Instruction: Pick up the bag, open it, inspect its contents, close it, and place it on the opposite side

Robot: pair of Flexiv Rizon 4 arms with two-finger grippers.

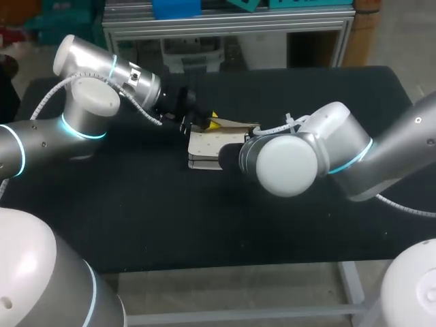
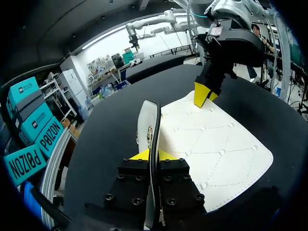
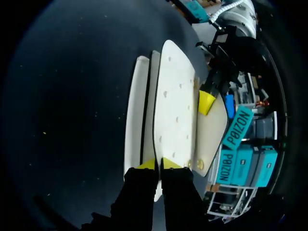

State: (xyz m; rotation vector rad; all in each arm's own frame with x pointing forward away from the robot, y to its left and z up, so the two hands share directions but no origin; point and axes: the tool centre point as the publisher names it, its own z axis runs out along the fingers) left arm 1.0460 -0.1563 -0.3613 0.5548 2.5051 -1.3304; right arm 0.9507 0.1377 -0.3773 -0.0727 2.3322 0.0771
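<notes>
The white quilted leather-like bag [image 1: 208, 144] lies flat, with the black table top [image 1: 204, 225] bare on every side of it. We judge the step in hand to be opening the bag. Our left gripper [image 2: 149, 155] is clenched on the thin black-edged flap [image 2: 146, 120], which stands upright and edge-on between the yellow tips, above the bag's broad quilted panel [image 2: 211, 149]. Our right gripper [image 3: 158, 164] is at the opposite end of the bag, its fingers pressed from both sides on the rim of a quilted panel. The bag therefore spans the gap between the two grips, with each gripper holding one end. To do this step well, we recommend using the right grip as the anchor that pins the bag's body down. The left grip should then draw the flap up and away from the bag in a smooth arc. Pull along the flap's own hinge line, because a sideways pull could drag the whole bag or slip the thin edge out of the tips. We cannot see inside the bag from any view, so the flap must be opened wide enough to expose its contents.
</notes>
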